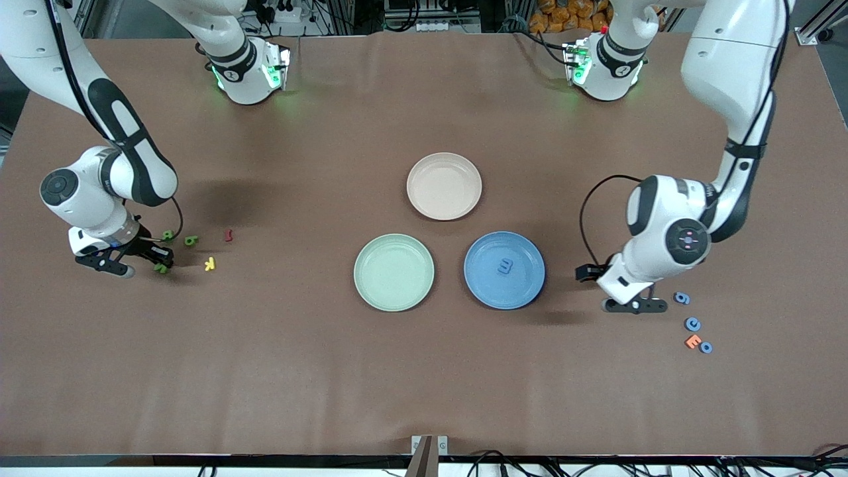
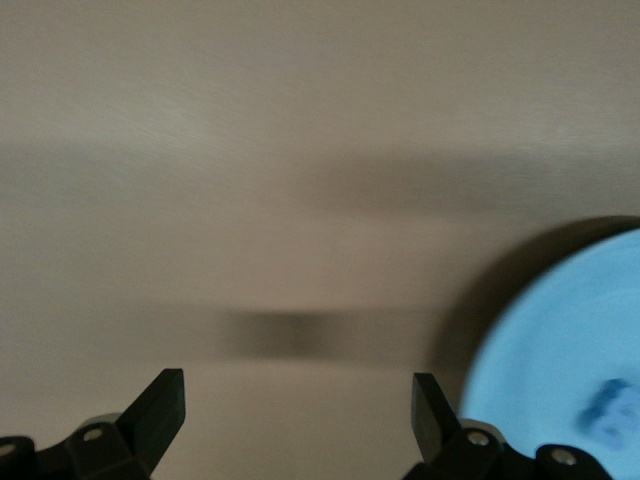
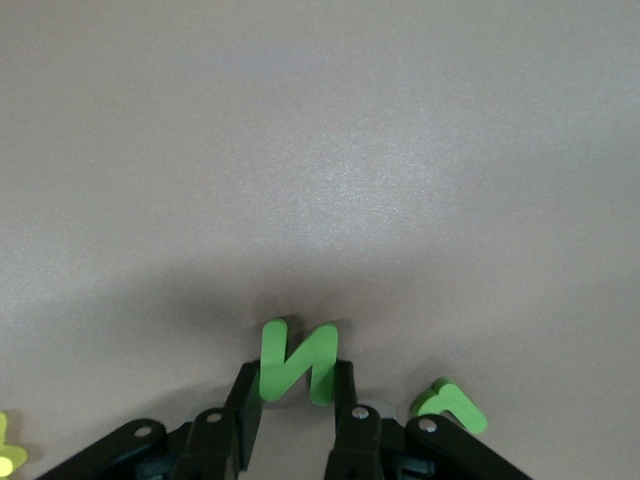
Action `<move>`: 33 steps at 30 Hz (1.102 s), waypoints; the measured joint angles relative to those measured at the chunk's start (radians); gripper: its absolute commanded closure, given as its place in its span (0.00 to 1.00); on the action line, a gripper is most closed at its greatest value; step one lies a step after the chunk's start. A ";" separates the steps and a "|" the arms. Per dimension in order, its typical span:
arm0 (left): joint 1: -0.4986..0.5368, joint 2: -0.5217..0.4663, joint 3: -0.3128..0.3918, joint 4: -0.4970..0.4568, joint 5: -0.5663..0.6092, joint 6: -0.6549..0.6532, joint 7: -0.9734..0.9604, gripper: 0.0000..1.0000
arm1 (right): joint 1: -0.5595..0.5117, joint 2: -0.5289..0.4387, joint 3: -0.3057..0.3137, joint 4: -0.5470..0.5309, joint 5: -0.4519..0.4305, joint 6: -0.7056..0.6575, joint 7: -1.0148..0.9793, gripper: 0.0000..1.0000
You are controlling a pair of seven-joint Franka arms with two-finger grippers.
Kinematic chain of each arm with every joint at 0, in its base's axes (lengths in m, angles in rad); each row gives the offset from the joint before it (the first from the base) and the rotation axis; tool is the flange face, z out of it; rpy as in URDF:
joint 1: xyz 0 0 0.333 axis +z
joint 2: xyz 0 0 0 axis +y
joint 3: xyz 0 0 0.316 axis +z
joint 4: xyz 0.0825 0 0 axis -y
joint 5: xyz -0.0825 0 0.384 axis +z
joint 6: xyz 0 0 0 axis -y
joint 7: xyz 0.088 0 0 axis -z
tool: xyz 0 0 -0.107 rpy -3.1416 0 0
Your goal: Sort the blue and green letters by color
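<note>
Bench (image 1: pixel 424 384): brown cover, both arm bases along the edge farthest from the front camera
Left arm (image 1: pixel 722 132): reaches down toward its own end of the bench, beside the blue plate
Right arm (image 1: pixel 126 152): bent low over its own end, among the green letters
Pink plate (image 1: pixel 444 185): farther from the front camera than the other two plates
Green plate (image 1: pixel 393 271): just beside the blue plate, toward the right arm's end
Blue plate (image 1: pixel 523 285): holds one blue letter (image 1: pixel 505 267) lying flat near its middle
Left gripper (image 1: pixel 635 305): over bare bench between the blue plate and the loose blue letters, fingers (image 2: pixel 160 405) spread wide with nothing between them
Right gripper (image 1: pixel 147 262): down at the bench, fingers (image 3: pixel 243 405) pinched on a green N-shaped letter (image 3: pixel 297 362) that lies flat between them
Other green letters: one (image 1: pixel 167 235) and another (image 1: pixel 191 240) lie just beside the right gripper, farther from the front camera; a third shows in the right wrist view (image 3: pixel 450 405), close to the held one
Loose blue letters: three near the left gripper (image 1: pixel 681 298), (image 1: pixel 692 324), (image 1: pixel 706 347), each nearer to the front camera than the last
Orange letter (image 1: pixel 692 342): touching the nearest blue one
Yellow K (image 1: pixel 210 264): near the green letters, toward the plates
Red letter (image 1: pixel 228 235): farther from the front camera than the yellow K
</note>
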 measured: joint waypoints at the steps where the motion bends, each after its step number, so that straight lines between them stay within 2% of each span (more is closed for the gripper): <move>1: 0.012 -0.003 0.000 -0.003 0.003 0.000 0.024 0.00 | 0.000 -0.001 0.002 0.001 0.000 0.000 0.001 0.92; 8: 0.095 -0.016 0.000 -0.015 0.012 -0.001 0.204 0.00 | -0.001 -0.037 0.025 0.020 0.000 -0.045 0.022 0.93; 15: 0.180 -0.016 0.001 -0.018 0.016 -0.001 0.386 0.00 | 0.000 -0.114 0.068 0.066 0.000 -0.235 0.095 0.92; 19: 0.223 -0.010 0.001 -0.019 0.069 0.016 0.431 0.00 | 0.018 -0.150 0.106 0.105 0.001 -0.334 0.194 0.92; 24: 0.252 0.019 0.001 -0.016 0.143 0.076 0.439 0.00 | 0.089 -0.163 0.151 0.157 0.001 -0.402 0.375 0.92; 33: 0.276 0.101 0.000 0.001 0.200 0.174 0.477 0.00 | 0.247 -0.150 0.228 0.205 0.001 -0.416 0.682 0.92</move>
